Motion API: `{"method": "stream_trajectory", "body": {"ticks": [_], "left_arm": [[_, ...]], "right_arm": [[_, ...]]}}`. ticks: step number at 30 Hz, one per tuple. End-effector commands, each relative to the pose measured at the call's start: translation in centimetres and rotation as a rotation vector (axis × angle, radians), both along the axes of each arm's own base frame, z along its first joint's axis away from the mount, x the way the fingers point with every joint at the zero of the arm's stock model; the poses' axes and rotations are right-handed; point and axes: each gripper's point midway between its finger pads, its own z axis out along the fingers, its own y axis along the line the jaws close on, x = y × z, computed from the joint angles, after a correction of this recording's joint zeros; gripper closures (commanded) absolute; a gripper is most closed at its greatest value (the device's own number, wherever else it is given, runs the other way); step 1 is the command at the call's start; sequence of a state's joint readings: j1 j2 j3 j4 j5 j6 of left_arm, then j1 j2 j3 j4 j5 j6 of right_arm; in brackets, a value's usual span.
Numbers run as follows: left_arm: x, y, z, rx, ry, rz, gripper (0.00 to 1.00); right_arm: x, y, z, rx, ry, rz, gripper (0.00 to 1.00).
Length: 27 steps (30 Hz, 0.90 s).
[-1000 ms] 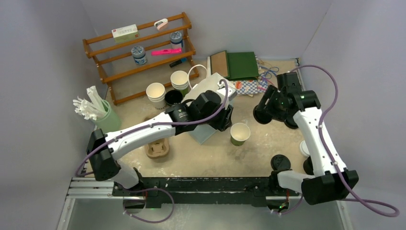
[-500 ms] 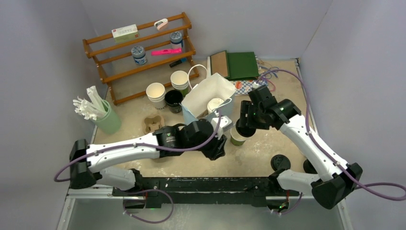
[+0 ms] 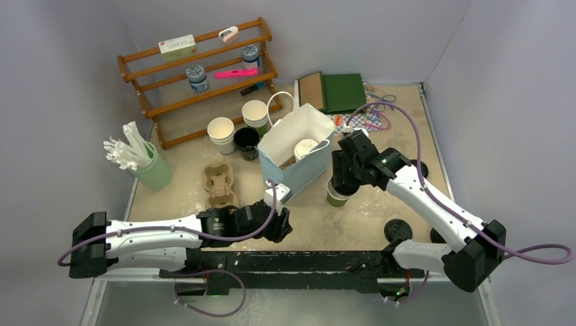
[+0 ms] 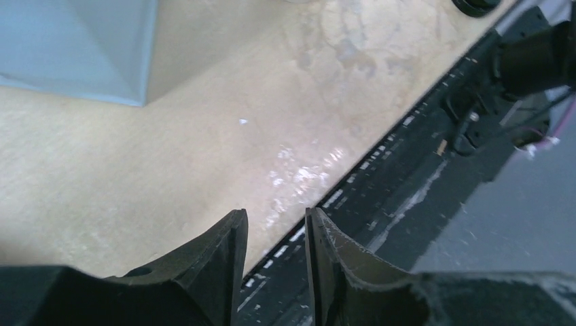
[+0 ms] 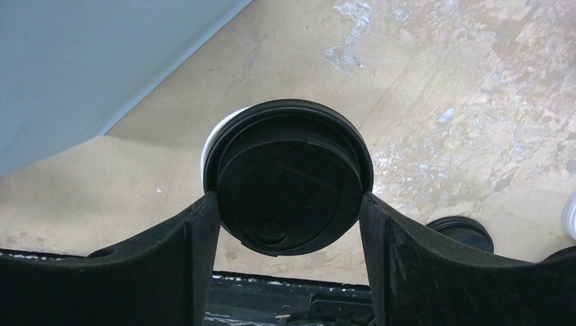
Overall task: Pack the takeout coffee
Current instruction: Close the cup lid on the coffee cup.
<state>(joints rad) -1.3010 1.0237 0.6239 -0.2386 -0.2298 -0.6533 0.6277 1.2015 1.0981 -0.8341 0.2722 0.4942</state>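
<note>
Beige mottled tabletop (image 3: 339, 224): at bottom centre the left gripper (image 4: 275, 221) hovers by the front edge, jaws narrowly apart, empty. Mid-right, the right gripper (image 5: 289, 198) clamps a black lid (image 5: 289, 170) over a green cup (image 3: 335, 198). Beyond, a white-lidded cup (image 3: 305, 147) sits inside the pale blue paper bag (image 3: 299, 175).

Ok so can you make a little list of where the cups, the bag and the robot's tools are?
bag: paper bag stands open, mid-table
inside it: white-lidded cup
right tool: gripping black lid over green cup, beside the bag
left tool: empty, jaws slightly apart, near the table's front edge
cup carrier: no cups in it, left of bag
</note>
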Motion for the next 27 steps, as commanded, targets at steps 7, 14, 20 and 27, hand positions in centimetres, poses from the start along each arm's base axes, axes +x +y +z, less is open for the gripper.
{"method": "stream_trajectory", "body": {"ticks": [7, 14, 20, 27], "left_arm": [[2.1, 0.5, 1.3, -0.154, -0.037, 0.171, 0.56], [2.2, 1.5, 0.1, -0.142, -0.007, 0.225, 0.55], [2.9, 2.4, -1.1, -0.145, 0.018, 0.252, 0.55], [4.2, 2.7, -1.5, -0.135, 0.044, 0.26, 0.56]], "right_arm": [[0.7, 0.8, -0.5, -0.01, -0.031, 0.082, 0.4], [-0.1, 0.8, -1.5, -0.018, 0.017, 0.099, 0.39], [-0.9, 1.0, -1.7, -0.006, 0.058, 0.098, 0.39], [-0.8, 1.4, -2.4, -0.022, 0.09, 0.102, 0.39]]}}
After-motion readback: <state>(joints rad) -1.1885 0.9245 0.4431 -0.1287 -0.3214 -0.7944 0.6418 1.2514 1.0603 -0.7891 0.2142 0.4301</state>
